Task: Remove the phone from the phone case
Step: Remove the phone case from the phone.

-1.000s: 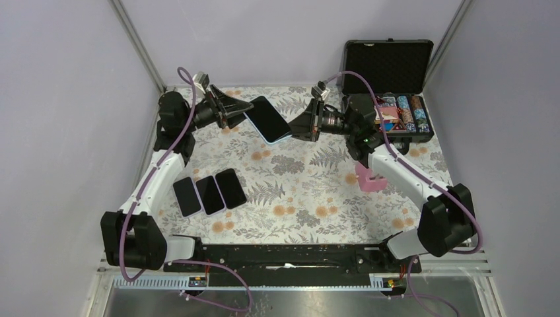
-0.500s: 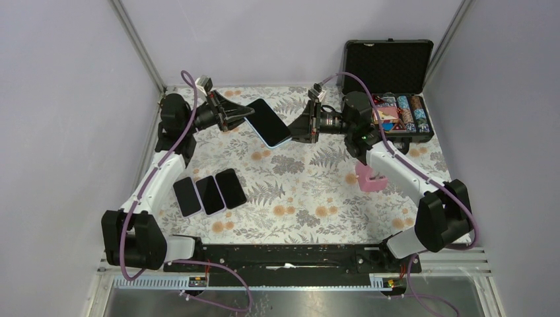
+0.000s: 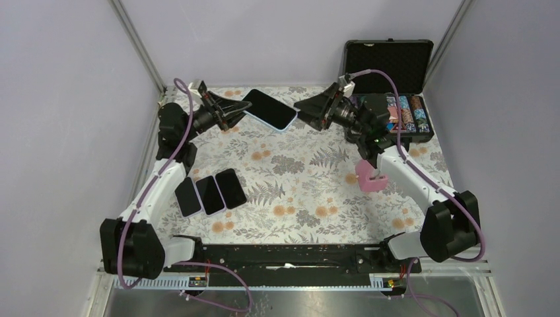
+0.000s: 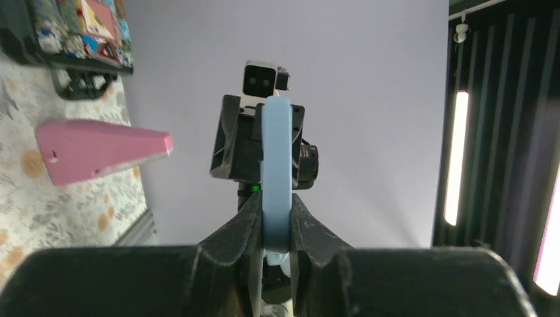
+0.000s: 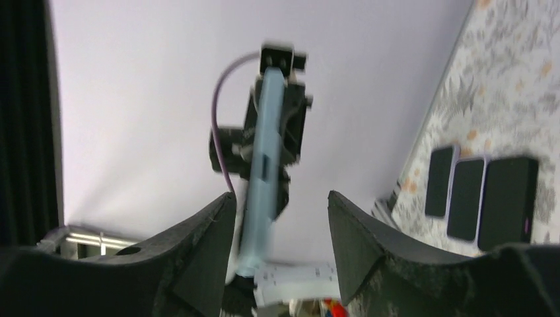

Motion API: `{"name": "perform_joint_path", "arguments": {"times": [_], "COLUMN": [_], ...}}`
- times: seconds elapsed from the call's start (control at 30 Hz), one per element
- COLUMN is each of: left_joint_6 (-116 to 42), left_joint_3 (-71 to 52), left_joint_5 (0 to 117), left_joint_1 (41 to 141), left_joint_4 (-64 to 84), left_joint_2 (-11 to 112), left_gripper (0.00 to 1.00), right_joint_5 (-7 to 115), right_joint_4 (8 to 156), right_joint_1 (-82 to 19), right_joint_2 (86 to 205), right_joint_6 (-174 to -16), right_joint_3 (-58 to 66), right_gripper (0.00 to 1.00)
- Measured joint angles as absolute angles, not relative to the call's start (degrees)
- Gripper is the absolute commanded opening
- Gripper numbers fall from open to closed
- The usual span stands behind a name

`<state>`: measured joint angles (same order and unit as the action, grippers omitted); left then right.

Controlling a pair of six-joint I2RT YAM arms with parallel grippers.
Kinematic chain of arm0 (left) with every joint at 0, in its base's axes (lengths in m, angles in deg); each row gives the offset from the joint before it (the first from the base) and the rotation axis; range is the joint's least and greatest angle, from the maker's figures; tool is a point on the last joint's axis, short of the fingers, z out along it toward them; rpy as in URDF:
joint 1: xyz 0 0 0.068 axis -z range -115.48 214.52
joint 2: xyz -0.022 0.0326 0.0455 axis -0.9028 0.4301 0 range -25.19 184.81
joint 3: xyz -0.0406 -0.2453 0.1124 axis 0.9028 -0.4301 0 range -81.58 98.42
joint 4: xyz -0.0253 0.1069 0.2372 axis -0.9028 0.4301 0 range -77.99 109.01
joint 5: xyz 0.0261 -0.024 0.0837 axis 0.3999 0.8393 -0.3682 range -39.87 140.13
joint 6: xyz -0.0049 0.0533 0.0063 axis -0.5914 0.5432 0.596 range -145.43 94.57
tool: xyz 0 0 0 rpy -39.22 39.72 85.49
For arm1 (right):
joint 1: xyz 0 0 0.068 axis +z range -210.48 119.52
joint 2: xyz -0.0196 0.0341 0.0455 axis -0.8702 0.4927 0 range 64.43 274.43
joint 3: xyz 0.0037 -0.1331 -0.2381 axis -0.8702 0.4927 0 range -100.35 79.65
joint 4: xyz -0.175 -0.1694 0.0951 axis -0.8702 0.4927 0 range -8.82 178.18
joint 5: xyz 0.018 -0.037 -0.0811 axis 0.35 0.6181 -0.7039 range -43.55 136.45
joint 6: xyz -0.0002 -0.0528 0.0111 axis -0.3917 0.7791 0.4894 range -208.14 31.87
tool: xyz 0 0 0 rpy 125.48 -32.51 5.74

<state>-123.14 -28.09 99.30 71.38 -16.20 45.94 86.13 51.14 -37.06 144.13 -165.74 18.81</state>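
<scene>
A phone (image 3: pixel 269 109) with a black screen, in a light-blue phone case (image 4: pixel 276 152), hangs in the air above the back of the table. My left gripper (image 3: pixel 245 112) is shut on its left end; in the left wrist view the jaws (image 4: pixel 275 211) pinch the case edge-on. My right gripper (image 3: pixel 302 111) stands open just off the phone's right end. In the right wrist view (image 5: pixel 280 211) the case (image 5: pixel 261 178) shows edge-on close to the left finger, with a wide gap to the right finger.
Three dark phones (image 3: pixel 210 193) lie side by side on the floral table at the left. A pink block (image 3: pixel 370 177) sits under the right forearm. An open black box of coloured chips (image 3: pixel 396 112) stands at the back right. Walls close in on both sides.
My right gripper has opened, let go of the phone's right end and drawn back to the right. The left gripper closed on the phone and held it in about the same place.
</scene>
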Motion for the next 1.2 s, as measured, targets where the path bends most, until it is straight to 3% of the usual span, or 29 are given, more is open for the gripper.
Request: {"name": "perform_joint_path", "arguments": {"times": [0.2, 0.47, 0.83, 1.03, 1.2], "left_joint_6": [-119.06, -118.40, -114.79, -115.63, -118.05], "left_joint_3": [-28.04, -27.28, -24.17, -24.17, -24.15], "left_joint_5": [94.08, 87.13, 75.83, 75.24, 76.31], "left_joint_1": [70.94, 70.92, 71.00, 71.09, 71.27], "left_joint_4": [-10.84, -5.14, 6.23, 6.44, 5.94], "left_joint_2": [42.29, 42.31, 41.61, 41.57, 41.57], "left_gripper": [0.00, 0.00, 0.00, 0.00, 0.00], "right_joint_5": [83.31, 82.98, 83.35, 81.69, 78.39], "right_joint_4": [36.54, 36.04, 49.70, 55.53, 59.01], "right_joint_1": [-42.31, -42.64, -38.77, -28.54, -26.83], "right_joint_2": [147.72, 148.74, 144.85, 143.78, 143.28], "right_joint_6": [-173.96, -172.99, -162.81, -158.85, -158.22], "right_joint_3": [18.66, 17.61, 15.75, 13.87, 13.89], "right_gripper": [0.70, 0.77, 0.73, 0.72, 0.71]}}
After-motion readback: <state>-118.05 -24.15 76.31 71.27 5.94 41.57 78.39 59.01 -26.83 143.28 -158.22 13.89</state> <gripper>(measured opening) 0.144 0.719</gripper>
